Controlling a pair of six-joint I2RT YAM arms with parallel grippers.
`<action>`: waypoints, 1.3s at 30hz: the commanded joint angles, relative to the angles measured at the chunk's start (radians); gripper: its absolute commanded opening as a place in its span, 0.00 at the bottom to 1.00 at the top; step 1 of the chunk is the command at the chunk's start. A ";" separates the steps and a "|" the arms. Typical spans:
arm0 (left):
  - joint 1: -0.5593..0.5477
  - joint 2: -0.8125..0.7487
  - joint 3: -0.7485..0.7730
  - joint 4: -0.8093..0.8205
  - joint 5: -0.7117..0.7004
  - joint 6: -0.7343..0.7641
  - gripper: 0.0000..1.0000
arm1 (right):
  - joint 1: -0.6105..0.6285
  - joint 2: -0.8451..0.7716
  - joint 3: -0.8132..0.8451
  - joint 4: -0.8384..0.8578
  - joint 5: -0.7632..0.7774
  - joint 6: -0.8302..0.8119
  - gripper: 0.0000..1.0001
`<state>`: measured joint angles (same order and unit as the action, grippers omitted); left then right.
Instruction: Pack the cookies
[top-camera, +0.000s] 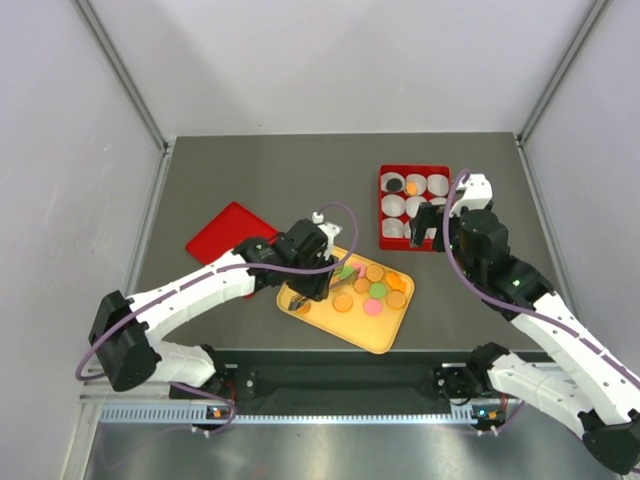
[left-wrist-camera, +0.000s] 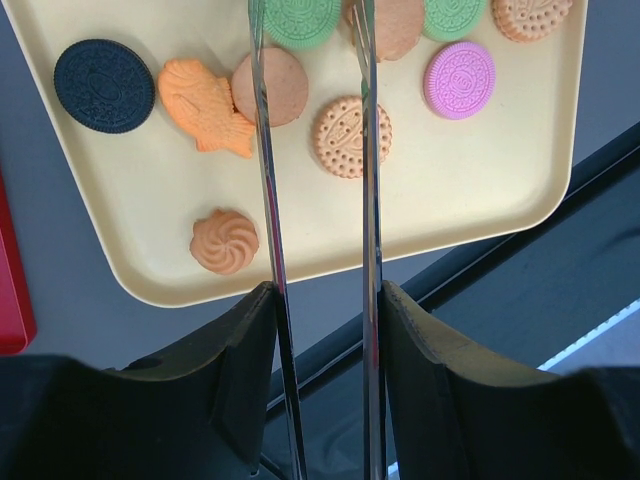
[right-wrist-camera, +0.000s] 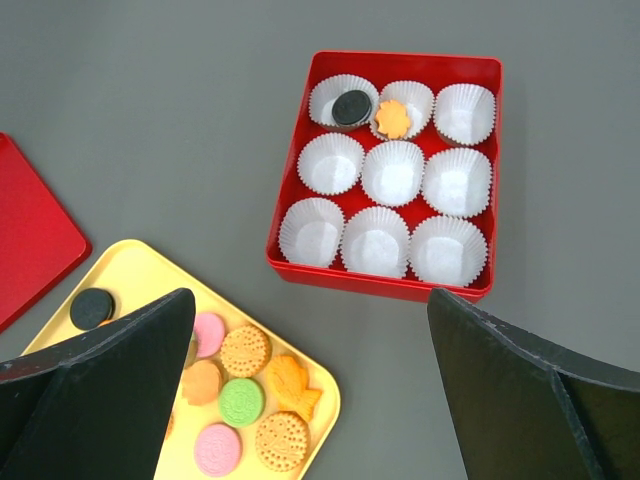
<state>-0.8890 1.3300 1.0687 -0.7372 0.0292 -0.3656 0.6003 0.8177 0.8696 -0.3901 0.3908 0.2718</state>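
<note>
Several cookies (top-camera: 372, 287) in orange, pink, green and black lie on a yellow tray (top-camera: 385, 335). My left gripper (top-camera: 312, 283) is over the tray's left part, shut on a pair of metal tongs (left-wrist-camera: 268, 200). In the left wrist view the tong blades stand apart and reach over a green cookie (left-wrist-camera: 303, 18). A round dotted orange cookie (left-wrist-camera: 350, 137) lies between the blades. My right gripper (top-camera: 428, 226) is open and empty, hovering beside the red box (top-camera: 413, 168). The box's paper cups hold one black cookie (right-wrist-camera: 351, 107) and one orange cookie (right-wrist-camera: 393, 118).
A red lid (top-camera: 225, 232) lies flat on the table left of the tray. The other paper cups (right-wrist-camera: 394, 172) in the box hold nothing. Grey walls with metal rails close the table in. A black bar runs along the near edge below the tray.
</note>
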 joint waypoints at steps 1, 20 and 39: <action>-0.005 -0.003 -0.009 0.055 -0.008 0.002 0.49 | 0.006 -0.019 0.003 0.034 0.002 -0.002 1.00; -0.010 -0.008 -0.001 0.033 -0.020 0.007 0.50 | 0.006 -0.015 0.003 0.036 -0.004 0.001 1.00; -0.010 -0.023 0.008 0.019 -0.051 0.004 0.51 | 0.006 -0.015 0.000 0.040 -0.010 0.004 1.00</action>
<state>-0.8932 1.3334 1.0668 -0.7322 0.0067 -0.3649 0.6003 0.8158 0.8631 -0.3893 0.3901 0.2722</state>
